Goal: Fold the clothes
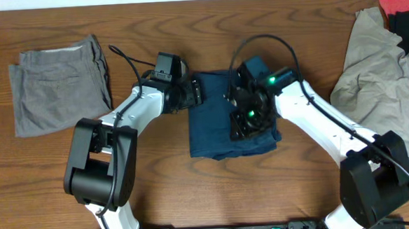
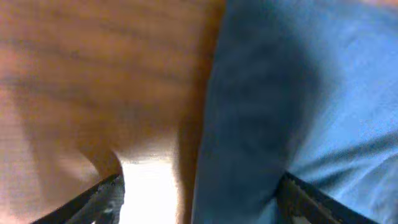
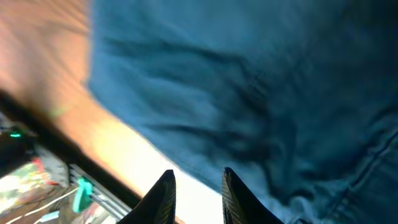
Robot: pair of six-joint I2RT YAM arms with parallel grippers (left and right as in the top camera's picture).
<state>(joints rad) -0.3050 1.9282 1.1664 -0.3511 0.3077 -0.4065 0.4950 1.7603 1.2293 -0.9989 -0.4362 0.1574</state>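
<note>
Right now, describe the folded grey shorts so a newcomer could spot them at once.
Look at the left end of the wooden table. The grey shorts lie there alone, folded flat into a rectangle, unlike the navy garment mid-table or the rumpled beige pile opposite.

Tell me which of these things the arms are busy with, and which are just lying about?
In hand:
- dark blue shorts, in the middle, under both arms

Lying by, untouched:
- grey shorts, folded, at the left
- beige garment, red piece and black piece, heaped at the right

These are clothes too, so they probably belong to the folding job.
</note>
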